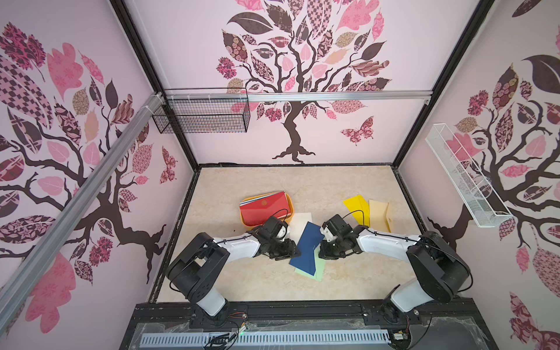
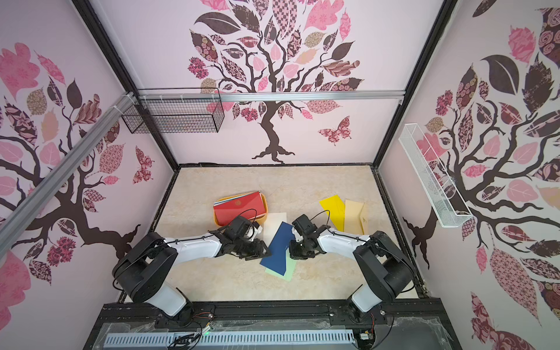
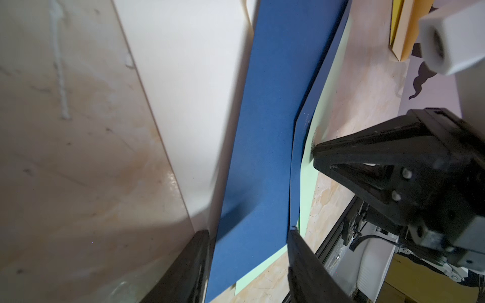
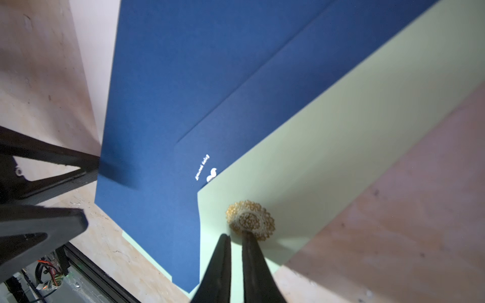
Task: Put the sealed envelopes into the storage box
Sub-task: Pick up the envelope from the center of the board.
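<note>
Red paper tops the load in the orange-yellow storage box (image 1: 243, 220). A red envelope (image 1: 263, 212) lies there face up, with thin edges of other envelopes fanning out beneath it at the far side. How many are under it I cannot count.

Five sealed envelopes lie out on the desk (image 1: 272, 281), so by my reckoning the job is near its middle.
- **Near the middle:** three overlap in a loose pile. The navy envelope (image 1: 307, 242) lies across the pale green envelope (image 1: 316, 269) and over a corner of the cream envelope (image 1: 300, 222), which sits just beside the box.
- **To the right:** the yellow envelope (image 1: 356, 207) and the tan envelope (image 1: 378, 213) lie side by side, touching, well apart from the box.

The count is one box, one red envelope visible inside it, and one each of navy, pale green, cream, yellow and tan outside.

The left pincer (image 3: 249, 233) stands about half open at the navy envelope's long edge. Its fingers straddle the paper and are not clamped on it.

The right pincer (image 4: 236, 236) is closed to a slit, with its tips pressed on the pale green envelope right at the gold emblem (image 4: 250, 220). Whether any paper is caught between the fingers I cannot tell.

The navy envelope looks to be the one in hand, and all five outside have yet to go in.
</note>
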Robot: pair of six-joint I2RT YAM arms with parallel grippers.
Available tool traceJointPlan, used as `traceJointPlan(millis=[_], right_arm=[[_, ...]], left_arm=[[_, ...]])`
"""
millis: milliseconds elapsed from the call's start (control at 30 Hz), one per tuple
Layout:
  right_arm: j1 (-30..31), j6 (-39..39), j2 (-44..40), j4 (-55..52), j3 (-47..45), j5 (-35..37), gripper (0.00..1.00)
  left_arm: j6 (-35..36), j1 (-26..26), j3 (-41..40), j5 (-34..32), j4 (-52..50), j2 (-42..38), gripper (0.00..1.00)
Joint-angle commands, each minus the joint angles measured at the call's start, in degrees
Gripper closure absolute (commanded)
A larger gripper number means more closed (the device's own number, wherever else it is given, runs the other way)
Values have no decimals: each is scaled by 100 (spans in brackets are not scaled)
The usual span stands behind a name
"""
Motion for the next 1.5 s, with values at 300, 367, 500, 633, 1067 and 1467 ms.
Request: traceJointPlan(millis=[300, 367, 500, 633, 1067, 1467], right_arm=[[13, -14, 141, 63, -150, 42, 84], [7, -31, 128, 48, -153, 50, 84], [11, -59, 105, 28, -136, 51, 84], [12, -67, 105, 12, -102, 34, 84], [15, -111, -48, -82, -65, 7, 84], [15, -653, -1601, -727, 511, 63, 56]], left_arm=[[-234, -78, 17, 194, 191, -491, 48], [-324, -76, 28, 308, 362, -522, 48], [-379, -72, 74, 435, 494, -475, 48], [-142, -76, 229, 376, 226, -255, 50], [402, -88, 685, 81, -370, 84, 98], [909, -20, 1026, -476, -1578, -1089, 100]])
